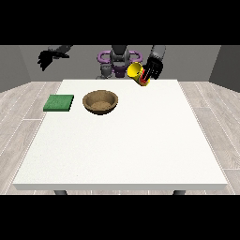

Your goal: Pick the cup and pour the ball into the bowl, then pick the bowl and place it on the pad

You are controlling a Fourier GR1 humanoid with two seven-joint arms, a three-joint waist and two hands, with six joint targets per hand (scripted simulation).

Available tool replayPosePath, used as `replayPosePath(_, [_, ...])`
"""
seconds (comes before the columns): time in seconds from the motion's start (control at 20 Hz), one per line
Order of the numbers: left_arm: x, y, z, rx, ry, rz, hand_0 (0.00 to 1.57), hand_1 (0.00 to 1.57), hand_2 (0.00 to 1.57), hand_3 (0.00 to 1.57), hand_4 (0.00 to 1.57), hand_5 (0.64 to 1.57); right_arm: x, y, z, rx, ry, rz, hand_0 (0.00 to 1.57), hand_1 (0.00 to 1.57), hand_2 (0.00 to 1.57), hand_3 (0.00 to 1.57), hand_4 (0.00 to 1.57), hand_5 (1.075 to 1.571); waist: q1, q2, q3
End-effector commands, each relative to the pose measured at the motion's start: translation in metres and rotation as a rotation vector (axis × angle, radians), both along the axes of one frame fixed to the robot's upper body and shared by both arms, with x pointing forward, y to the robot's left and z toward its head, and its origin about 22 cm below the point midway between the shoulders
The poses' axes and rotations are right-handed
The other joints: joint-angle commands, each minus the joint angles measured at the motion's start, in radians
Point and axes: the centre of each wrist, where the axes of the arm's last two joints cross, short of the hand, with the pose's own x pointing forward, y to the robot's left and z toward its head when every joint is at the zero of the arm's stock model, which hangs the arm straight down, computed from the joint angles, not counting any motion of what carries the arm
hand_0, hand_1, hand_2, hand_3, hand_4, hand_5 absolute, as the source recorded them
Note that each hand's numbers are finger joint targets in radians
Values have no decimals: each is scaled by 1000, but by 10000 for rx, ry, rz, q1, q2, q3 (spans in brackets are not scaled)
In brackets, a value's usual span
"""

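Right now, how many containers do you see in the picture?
2. A brown bowl stands on the white table, just right of the green pad. A yellow cup, tilted, is held above the table's far edge by the hand at the view's right.

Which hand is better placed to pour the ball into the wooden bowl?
The robot's left hand, at the view's right: it holds the tilted yellow cup above the table, while the other hand is raised far beyond the brown wooden bowl.
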Motion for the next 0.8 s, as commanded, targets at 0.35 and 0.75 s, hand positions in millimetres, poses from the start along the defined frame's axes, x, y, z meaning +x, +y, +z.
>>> replayPosePath(0.35, [10,-91,22,6036,-947,-689,1501,1501,1571,1571,1380,1400,1,-7,-6,61,205,257,0,0,0,0,0,1571,-447,-282,11])
replayPosePath(0.75, [-11,-159,3,10816,-1051,-1965,1533,1533,1571,1571,1556,1164,-5,-11,-22,292,512,188,0,0,0,0,0,1570,-231,-429,20])
